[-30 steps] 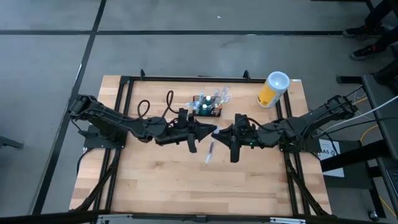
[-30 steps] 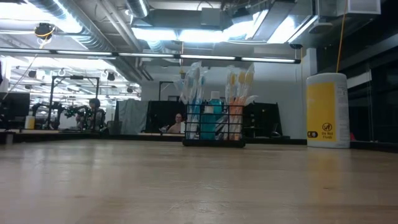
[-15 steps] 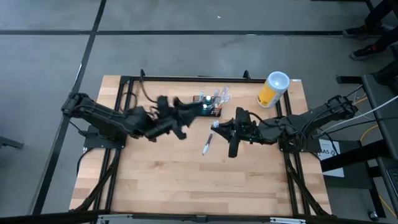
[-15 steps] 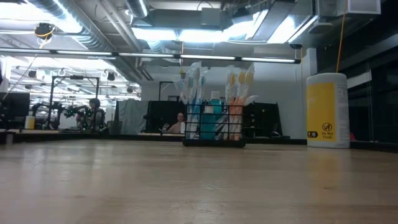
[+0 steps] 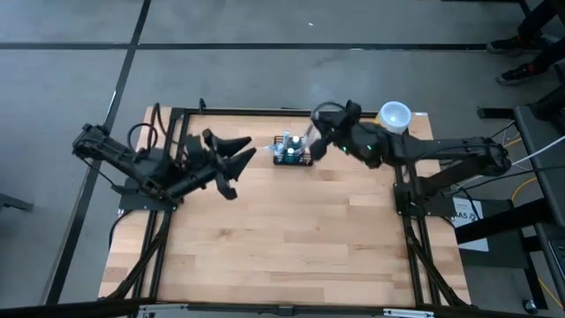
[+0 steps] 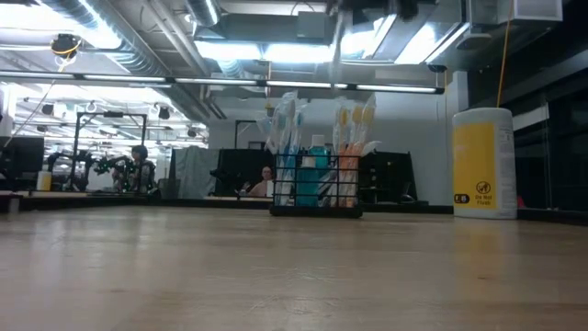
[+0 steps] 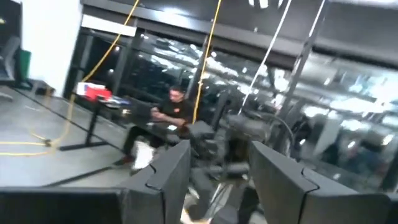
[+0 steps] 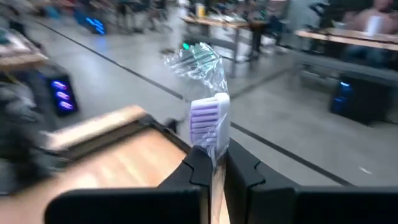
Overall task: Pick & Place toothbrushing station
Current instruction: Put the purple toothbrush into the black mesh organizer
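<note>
The toothbrushing station (image 5: 293,152), a small black wire-mesh caddy with several brushes standing in it, rests on its base at the table's far middle; the low view shows it too (image 6: 317,187). My right gripper (image 5: 320,140) hovers just above its right side, shut on a toothbrush (image 8: 209,124) with a purple-white head in clear wrapping. In the low view the brush (image 6: 336,55) shows as a thin upright streak above the caddy. My left gripper (image 5: 237,155) stands open left of the caddy, holding nothing (image 7: 217,180). My right gripper pinches the toothbrush's neck (image 8: 212,163), just below the head, between its two fingers. The brush stands across the fingers, and its wrapped head sticks up above them. It is lifted clear of the table, above the caddy.
A yellow canister with a white lid (image 5: 388,125) stands at the far right of the table, right of the caddy (image 6: 482,164). Bare wooden tabletop (image 5: 291,238) spreads toward the near edge. A person sits in the room beyond the table (image 7: 174,109).
My left gripper has opened, let go of the toothbrush at the table's middle and drawn back toward the left. My right gripper has taken the brush and carried it toward the far edge, over the caddy, turning it from lying to nearly upright.
</note>
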Robot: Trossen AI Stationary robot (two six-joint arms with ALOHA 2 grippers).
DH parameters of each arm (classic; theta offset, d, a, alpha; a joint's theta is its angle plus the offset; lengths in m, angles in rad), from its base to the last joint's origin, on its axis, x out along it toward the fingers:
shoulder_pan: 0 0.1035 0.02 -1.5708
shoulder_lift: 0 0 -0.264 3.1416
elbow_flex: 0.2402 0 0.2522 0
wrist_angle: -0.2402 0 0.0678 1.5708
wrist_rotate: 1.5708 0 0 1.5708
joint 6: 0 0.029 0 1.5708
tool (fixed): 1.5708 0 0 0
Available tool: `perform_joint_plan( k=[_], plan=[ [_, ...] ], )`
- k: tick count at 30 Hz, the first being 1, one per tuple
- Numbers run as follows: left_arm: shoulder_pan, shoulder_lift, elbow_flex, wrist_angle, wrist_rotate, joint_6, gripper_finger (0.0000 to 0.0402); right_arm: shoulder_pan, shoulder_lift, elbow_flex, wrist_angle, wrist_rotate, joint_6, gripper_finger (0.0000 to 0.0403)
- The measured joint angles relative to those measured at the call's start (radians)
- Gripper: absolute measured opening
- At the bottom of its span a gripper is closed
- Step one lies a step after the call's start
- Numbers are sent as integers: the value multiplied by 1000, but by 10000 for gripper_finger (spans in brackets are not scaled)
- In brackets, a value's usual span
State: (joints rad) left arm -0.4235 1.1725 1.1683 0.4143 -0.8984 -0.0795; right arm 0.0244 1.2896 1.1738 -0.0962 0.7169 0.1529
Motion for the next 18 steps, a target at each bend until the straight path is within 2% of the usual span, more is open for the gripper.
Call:
perform_joint_plan(
  k=[4, 7, 11, 18],
  plan=[
    [-50, 1, 0, -8, -81, 74, 160, -127, 1, -55, 28, -50, -4, 16],
    [-63, 1, 0, -44, -122, 73, 160, -200, 1, -111, 119, -80, -12, 16],
    [-66, 1, 0, -92, -133, 26, 159, -284, 0, -152, 157, -141, -2, 16],
    [-66, 1, 0, -138, -133, -27, 159, -302, 1, -238, 175, -180, 65, 16]
  ],
)
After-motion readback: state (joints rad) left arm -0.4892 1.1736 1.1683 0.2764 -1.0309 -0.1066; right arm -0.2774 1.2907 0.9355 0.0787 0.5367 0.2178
